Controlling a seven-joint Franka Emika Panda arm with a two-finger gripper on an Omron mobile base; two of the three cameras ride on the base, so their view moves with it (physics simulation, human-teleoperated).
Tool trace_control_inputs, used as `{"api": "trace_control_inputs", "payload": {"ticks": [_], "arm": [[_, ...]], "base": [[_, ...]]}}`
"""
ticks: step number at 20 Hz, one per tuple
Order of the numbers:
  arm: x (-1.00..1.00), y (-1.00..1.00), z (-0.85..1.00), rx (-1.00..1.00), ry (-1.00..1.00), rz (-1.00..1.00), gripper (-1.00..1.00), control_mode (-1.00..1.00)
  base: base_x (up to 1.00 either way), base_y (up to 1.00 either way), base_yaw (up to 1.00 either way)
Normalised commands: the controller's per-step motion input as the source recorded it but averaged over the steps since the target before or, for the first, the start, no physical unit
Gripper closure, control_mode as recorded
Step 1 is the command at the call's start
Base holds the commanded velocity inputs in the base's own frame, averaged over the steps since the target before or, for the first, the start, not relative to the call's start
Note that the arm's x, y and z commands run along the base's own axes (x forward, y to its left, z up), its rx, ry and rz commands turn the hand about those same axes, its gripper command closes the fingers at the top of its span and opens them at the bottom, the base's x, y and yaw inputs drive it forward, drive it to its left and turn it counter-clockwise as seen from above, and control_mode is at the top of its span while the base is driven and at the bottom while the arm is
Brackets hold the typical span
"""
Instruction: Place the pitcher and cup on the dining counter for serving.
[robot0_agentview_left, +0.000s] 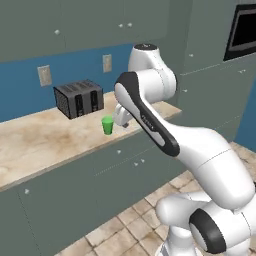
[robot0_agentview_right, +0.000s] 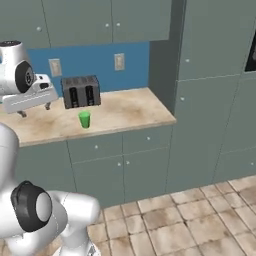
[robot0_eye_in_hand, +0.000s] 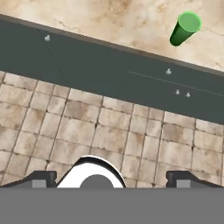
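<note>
Cup (robot0_eye_in_hand: 185, 28) first, since it's the one task thing I can spot: one little green tumbler, standing upright on the marble counter (robot0_agentview_left: 35, 142) that has the toaster (robot0_agentview_left: 79, 98), a bit back from the front edge and well apart from the toaster.

Going near to far: the gripper (robot0_eye_in_hand: 112, 178) hangs out over the tiled floor (robot0_eye_in_hand: 87, 135), looking down past the dark cabinet fronts (robot0_eye_in_hand: 87, 65). Its two finger tips (robot0_eye_in_hand: 41, 177) sit far apart at the bottom of the hand view, so it's wide open with nothing in it. In the right base view the hand (robot0_agentview_right: 30, 97) is up at roughly counter height, off to the left of the cup.

The bit that matters: the cup lies ahead of the gripper and off to the right in the hand view, beyond the counter edge. Its long axis is vertical, so I'd guess a side-on grab needs the hand to move forward and across.

Count: one cup, one toaster, two wall outlets (robot0_agentview_right: 119, 61). Only one arm, so no choice there.
</note>
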Motion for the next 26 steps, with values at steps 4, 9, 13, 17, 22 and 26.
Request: {"api": "trace_control_inputs", "payload": {"ticks": [4, 9, 13, 17, 22, 26], "arm": [[0.0, 0.0, 0.0, 0.0, 0.0, 0.0, -1.0, 1.0], [0.0, 0.0, 0.0, 0.0, 0.0, 0.0, -1.0, 1.0], [0.0, 0.0, 0.0, 0.0, 0.0, 0.0, -1.0, 1.0], [0.0, 0.0, 0.0, 0.0, 0.0, 0.0, -1.0, 1.0], [0.0, -0.01, 0.0, 0.02, 0.0, 0.01, -1.0, -1.0], [0.22, -0.23, -0.34, 0.02, 0.01, -0.03, -1.0, -1.0]], "base": [[0.8, -0.72, 0.54], [0.92, -0.17, 0.33], [0.64, -0.01, 0.03], [0.62, 0.0, 0.0], [0.21, 0.0, 0.0], [0.0, 0.0, 0.0]]}}
